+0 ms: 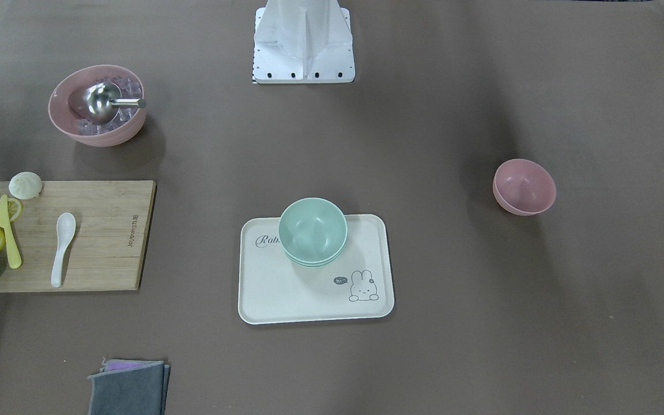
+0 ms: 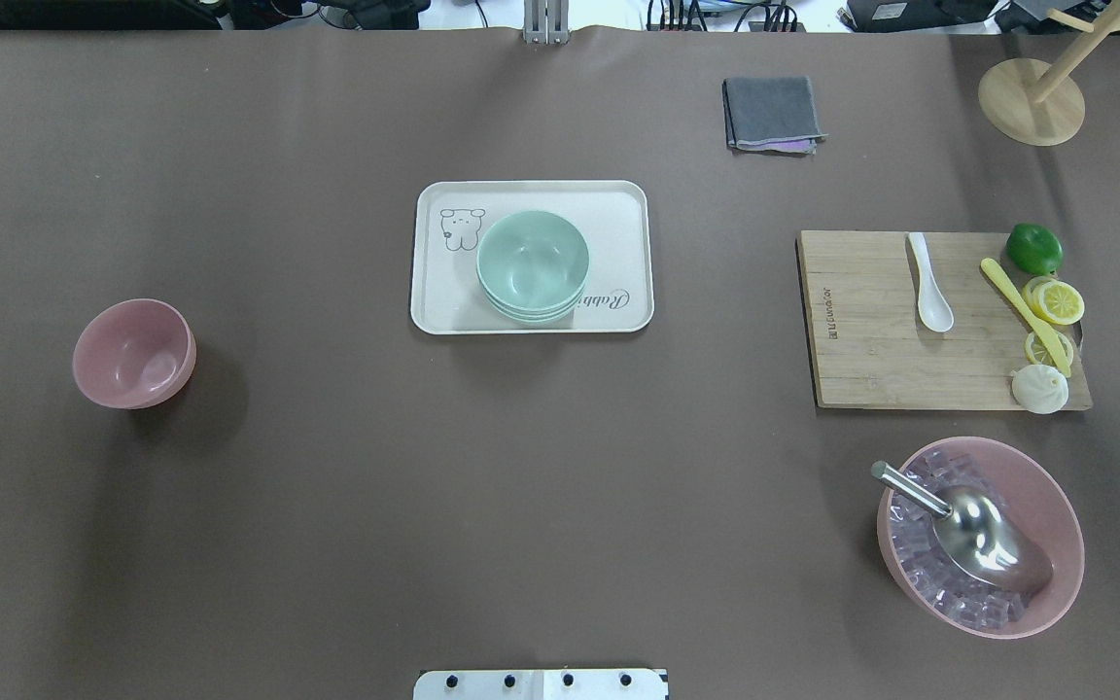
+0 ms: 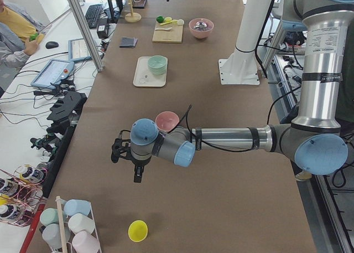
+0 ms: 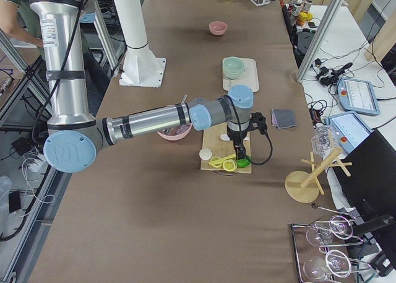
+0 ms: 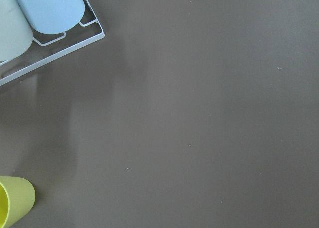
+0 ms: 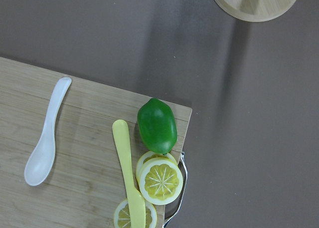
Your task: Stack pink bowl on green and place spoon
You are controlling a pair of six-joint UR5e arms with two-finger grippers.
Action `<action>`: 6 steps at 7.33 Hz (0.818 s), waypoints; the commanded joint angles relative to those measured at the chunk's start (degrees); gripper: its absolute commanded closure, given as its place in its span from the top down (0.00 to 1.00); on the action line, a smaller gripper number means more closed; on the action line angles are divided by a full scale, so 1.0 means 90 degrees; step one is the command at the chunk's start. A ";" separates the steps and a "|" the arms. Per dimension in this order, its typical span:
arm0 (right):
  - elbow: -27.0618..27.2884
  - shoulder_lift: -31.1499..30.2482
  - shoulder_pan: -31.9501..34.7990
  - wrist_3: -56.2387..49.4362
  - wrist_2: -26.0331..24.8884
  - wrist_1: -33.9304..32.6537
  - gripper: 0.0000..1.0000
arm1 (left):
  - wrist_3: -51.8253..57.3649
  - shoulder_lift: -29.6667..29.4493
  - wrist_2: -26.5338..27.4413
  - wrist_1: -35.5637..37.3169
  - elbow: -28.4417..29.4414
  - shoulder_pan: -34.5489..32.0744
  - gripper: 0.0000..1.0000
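The small pink bowl (image 2: pixel 134 352) stands upright and empty on the table's left side, but on the right in the front view (image 1: pixel 525 187). The green bowls (image 2: pixel 533 262), nested in a stack, sit on the cream tray (image 2: pixel 443 301). The white spoon (image 2: pixel 929 282) lies on the wooden cutting board (image 2: pixel 871 360) and shows in the right wrist view (image 6: pixel 45 138). My left gripper (image 3: pixel 137 175) hangs over bare table beyond the pink bowl, toward the table's left end. My right gripper (image 4: pixel 240 154) hangs above the board's lime end. I cannot tell whether either is open.
The board also holds a lime (image 6: pixel 157 125), lemon slices (image 6: pixel 159 180) and a yellow knife (image 6: pixel 127 168). A large pink bowl (image 2: pixel 1066 515) with ice and a metal scoop stands near it. A grey cloth (image 2: pixel 772 112), a wooden stand (image 2: pixel 1032 102) and a yellow cup (image 5: pixel 12 203) are around.
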 commanded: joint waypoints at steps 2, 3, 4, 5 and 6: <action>-0.0193 0.0172 -0.0300 0.0009 -0.0029 0.0540 1.00 | -0.0055 -0.0003 -0.0009 -0.0136 0.0021 0.0029 0.98; -0.0174 0.0144 -0.0301 -0.0010 -0.0077 0.0719 1.00 | -0.0007 0.0006 -0.0019 -0.0340 0.0011 0.0078 0.98; -0.0087 0.0134 -0.0291 0.0000 0.0000 0.0750 1.00 | -0.0084 0.0026 -0.0019 -0.0671 0.0021 0.0272 0.98; -0.0193 0.0220 -0.0368 0.0000 -0.0019 0.0779 1.00 | -0.0336 -0.0051 0.0059 -0.0664 -0.0037 0.0825 0.98; -0.0571 0.0531 -0.0621 0.0019 -0.0097 0.0924 1.00 | -0.1064 -0.0120 0.0088 -0.0742 -0.0241 0.1420 0.98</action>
